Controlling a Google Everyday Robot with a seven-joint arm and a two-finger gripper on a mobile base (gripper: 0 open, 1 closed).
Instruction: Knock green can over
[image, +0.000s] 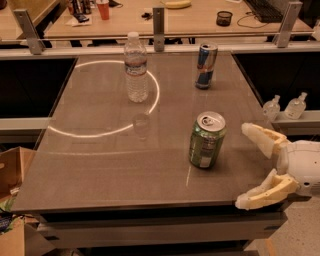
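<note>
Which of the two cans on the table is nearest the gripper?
The green can, upright at the front right of the table, right beside the open gripper. The slimmer blue-and-silver can stands farther back, near the rail.

Moving the gripper (243, 166), fingers (262, 140) spread wide, in over the table (100, 165)'s right edge, just beside the upright green can (206, 140), not touching

The tool (248, 167), spread wide over the tabletop's (100, 165) right edge near its front corner, is cut off past the wrist; the green can's (206, 140) print is unreadable.
</note>
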